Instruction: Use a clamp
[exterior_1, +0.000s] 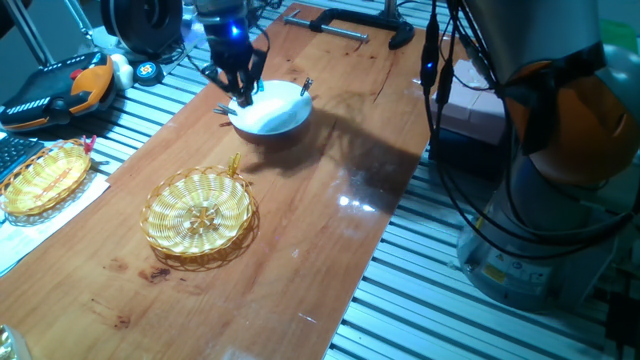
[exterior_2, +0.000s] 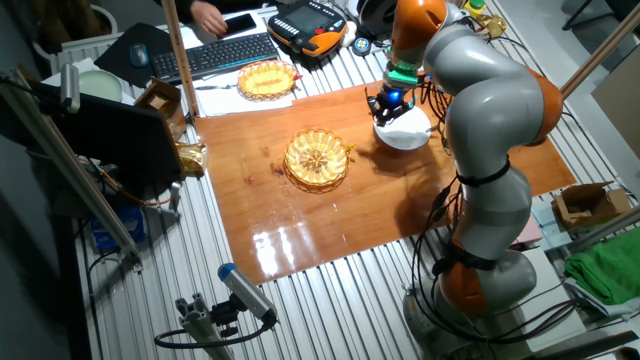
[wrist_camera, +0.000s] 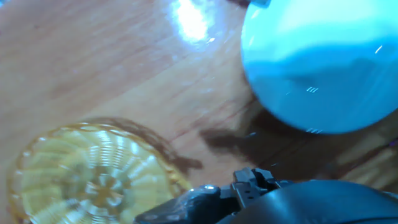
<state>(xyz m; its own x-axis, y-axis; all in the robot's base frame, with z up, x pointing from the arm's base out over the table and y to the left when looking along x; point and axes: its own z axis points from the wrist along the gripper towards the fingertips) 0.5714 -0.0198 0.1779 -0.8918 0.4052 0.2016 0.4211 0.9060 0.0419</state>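
The clamp (exterior_1: 235, 164) is a small yellowish peg standing at the far rim of the round wicker basket (exterior_1: 200, 213), also visible as a tiny sliver, the clamp (exterior_2: 351, 150), beside the basket (exterior_2: 316, 158). My gripper (exterior_1: 243, 96) hangs well beyond it, over the near-left rim of a white bowl (exterior_1: 275, 112). Its two dark fingers converge to a point and look shut, with nothing visible between them. The hand view shows the bowl (wrist_camera: 317, 68) and the basket (wrist_camera: 87, 174), and part of the clamp.
Small metal clips sit on the bowl's rim. A large bar clamp (exterior_1: 330, 25) rests at the far end of the wooden board. An oval wicker basket (exterior_1: 45, 178) sits off the board at left, near a pendant (exterior_1: 60, 85).
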